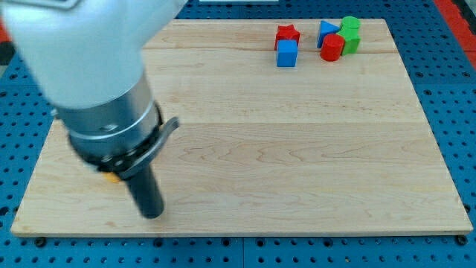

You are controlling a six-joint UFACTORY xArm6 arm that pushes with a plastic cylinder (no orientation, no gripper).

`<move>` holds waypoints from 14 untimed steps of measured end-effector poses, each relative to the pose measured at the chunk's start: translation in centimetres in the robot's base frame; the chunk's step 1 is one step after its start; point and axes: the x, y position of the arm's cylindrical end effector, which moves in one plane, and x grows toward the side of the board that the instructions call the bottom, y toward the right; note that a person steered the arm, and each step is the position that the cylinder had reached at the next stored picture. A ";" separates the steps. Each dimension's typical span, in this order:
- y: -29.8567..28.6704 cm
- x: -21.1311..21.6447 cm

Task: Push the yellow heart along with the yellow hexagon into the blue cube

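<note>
The blue cube (pixel 287 53) sits near the view's top, right of centre, touching a red star-shaped block (pixel 287 34) just above it. My tip (pixel 152 214) rests on the board near the view's bottom left, far from the blue cube. A small yellow sliver (pixel 111 178) shows just left of the rod, under the arm's body; its shape cannot be made out. The yellow heart and yellow hexagon are otherwise hidden by the arm.
At the view's top right sit a blue triangular block (pixel 326 31), a red cylinder (pixel 332 48) and two green blocks (pixel 350 33), bunched together. The wooden board (pixel 297 149) lies on a blue perforated table. The arm's bulky body covers the view's upper left.
</note>
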 end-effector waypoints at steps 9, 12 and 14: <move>1.4 -11.8; -1.9 -8.2; -7.5 -8.6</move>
